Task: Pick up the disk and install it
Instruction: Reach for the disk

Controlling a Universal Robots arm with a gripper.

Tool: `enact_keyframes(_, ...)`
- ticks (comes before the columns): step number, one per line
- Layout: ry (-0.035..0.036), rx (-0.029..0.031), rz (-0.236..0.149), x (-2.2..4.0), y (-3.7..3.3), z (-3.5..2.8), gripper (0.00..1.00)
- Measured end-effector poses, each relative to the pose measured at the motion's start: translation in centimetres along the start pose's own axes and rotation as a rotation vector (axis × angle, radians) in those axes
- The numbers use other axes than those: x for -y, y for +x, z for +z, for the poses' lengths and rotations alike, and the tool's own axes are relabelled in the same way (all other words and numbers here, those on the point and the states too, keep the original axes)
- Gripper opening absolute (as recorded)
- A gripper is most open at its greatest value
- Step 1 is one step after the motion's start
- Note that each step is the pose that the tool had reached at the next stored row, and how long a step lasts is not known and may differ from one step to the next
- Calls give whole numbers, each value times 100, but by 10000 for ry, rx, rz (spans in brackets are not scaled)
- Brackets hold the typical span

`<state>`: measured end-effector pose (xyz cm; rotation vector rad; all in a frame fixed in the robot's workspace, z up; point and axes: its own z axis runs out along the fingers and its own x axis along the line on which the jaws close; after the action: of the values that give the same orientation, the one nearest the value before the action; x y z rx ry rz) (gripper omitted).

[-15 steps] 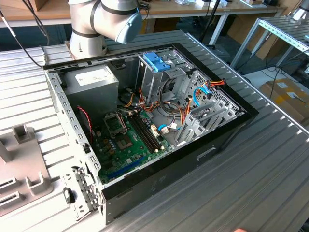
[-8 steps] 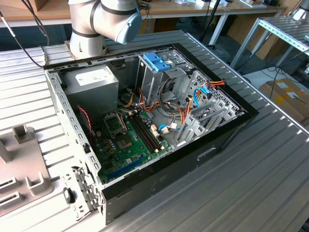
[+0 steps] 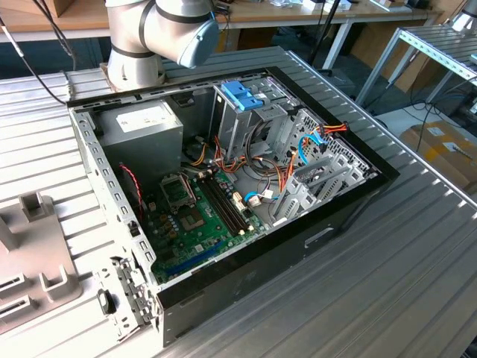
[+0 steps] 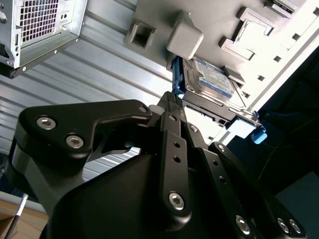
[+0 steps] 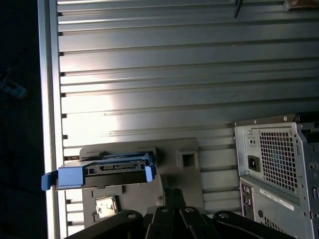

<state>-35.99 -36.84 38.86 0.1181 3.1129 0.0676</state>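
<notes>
silver-grey disk (image 4: 212, 79) in its blue frame sits in a grey holder (image 4: 185, 36) just beyond the fingers of the gripper (image 4: 168, 102), untouched; those fingers look closed and empty, so the pick-up is not yet begun and calls for opening them first

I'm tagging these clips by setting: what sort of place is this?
Probably a robotics lab or test workshop: a robot arm standing on a ribbed aluminium table, an opened desktop computer case lying on it, and workbenches behind.

No print legible — white sticker (image 3: 141, 117) on power supply (image 3: 141, 151), blue-white label (image 4: 213, 75) on disk (image 4: 202, 103); both unreadable
</notes>
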Motion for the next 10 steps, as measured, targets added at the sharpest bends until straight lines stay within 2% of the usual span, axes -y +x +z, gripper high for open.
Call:
enact_keyframes(4,0,0,1,1,14,0,11)
enact_keyframes(8,0,1,0,6,79,1,11)
enact_keyframes(10,0,0,-1,11,139,3,11)
